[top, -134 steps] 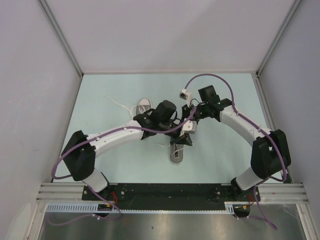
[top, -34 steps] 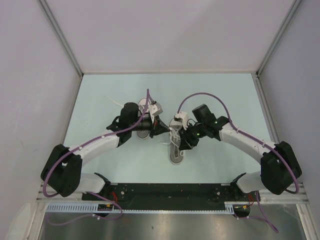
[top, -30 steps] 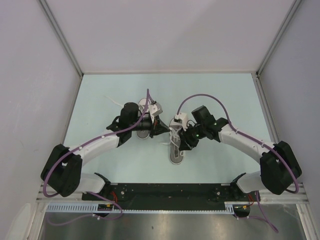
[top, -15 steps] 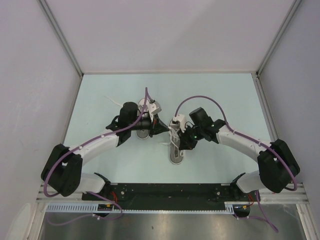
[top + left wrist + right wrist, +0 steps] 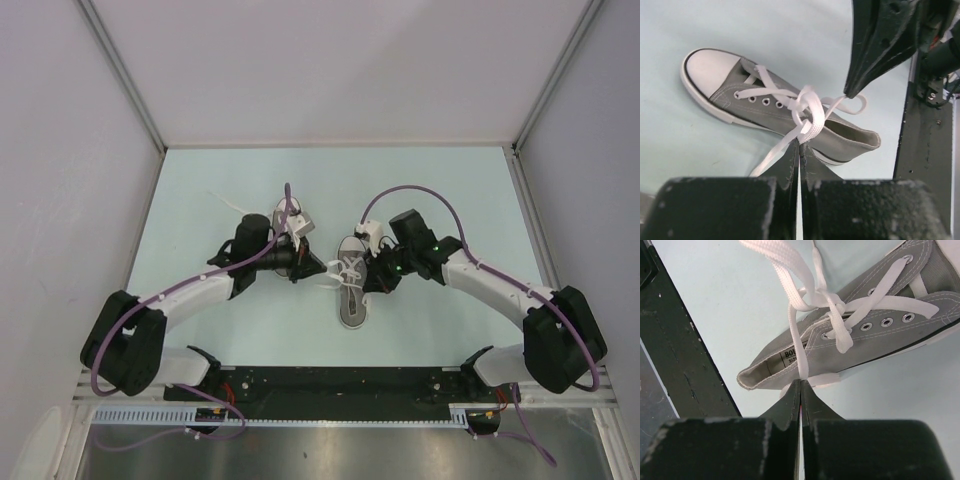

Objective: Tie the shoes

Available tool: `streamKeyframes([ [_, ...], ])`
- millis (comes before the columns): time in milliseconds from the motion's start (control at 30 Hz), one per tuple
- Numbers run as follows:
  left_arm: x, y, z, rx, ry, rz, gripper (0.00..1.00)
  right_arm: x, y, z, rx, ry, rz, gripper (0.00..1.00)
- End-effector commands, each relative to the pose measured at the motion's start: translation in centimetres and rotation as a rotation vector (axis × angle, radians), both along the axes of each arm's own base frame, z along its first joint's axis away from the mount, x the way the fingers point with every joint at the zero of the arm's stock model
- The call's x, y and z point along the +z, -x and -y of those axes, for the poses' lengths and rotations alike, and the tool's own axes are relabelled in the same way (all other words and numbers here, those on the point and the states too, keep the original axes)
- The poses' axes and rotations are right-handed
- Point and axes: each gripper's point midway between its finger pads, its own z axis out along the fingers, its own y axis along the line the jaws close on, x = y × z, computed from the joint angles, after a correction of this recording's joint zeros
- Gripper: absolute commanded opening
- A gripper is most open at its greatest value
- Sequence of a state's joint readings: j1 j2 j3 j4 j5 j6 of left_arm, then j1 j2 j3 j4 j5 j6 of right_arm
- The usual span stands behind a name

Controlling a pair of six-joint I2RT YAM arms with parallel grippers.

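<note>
Both arms have drawn apart since a few seconds ago, and the near shoe [image 5: 352, 300] that they were crowding over now shows from toe cap to heel between them. I see it flat on the pale table [image 5: 440, 180], toe pointing away from the arm bases, with its white laces [image 5: 807, 112] gathered into a crossed knot of loops over the eyelets.

My left gripper [image 5: 800, 146] has its jaws pressed together with no gap I can make out, pinching a flat run of lace that comes down from the knot on the shoe's left side. My right gripper [image 5: 801, 384] is likewise squeezed closed, on a single strand that drops from the knot past the heel opening, where a printed label shows on the insole. Each strand looks drawn fairly straight from knot to fingertips.

From the left wrist view, one black finger of the right gripper hangs just above a loose loop near the heel.

The far shoe [image 5: 281, 212] sits beyond the left wrist, mostly hidden by it; only its white front shows.
</note>
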State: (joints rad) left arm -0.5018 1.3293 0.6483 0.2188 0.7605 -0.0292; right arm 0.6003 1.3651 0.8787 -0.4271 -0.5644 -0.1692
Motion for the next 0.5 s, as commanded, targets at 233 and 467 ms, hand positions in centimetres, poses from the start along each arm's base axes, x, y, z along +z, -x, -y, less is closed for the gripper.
streamKeyframes([
  [233,-4.4,-1.2,-2.0,0.165,-0.154,-0.161,0.00,0.0,-0.9,-0.4,-0.048,-0.014,0.006,0.00],
  [467,-6.9,-1.4,-2.0,0.196,-0.195,-0.272,0.00,-0.1,-0.8,-0.5,-0.047,-0.015,-0.001,0.00],
])
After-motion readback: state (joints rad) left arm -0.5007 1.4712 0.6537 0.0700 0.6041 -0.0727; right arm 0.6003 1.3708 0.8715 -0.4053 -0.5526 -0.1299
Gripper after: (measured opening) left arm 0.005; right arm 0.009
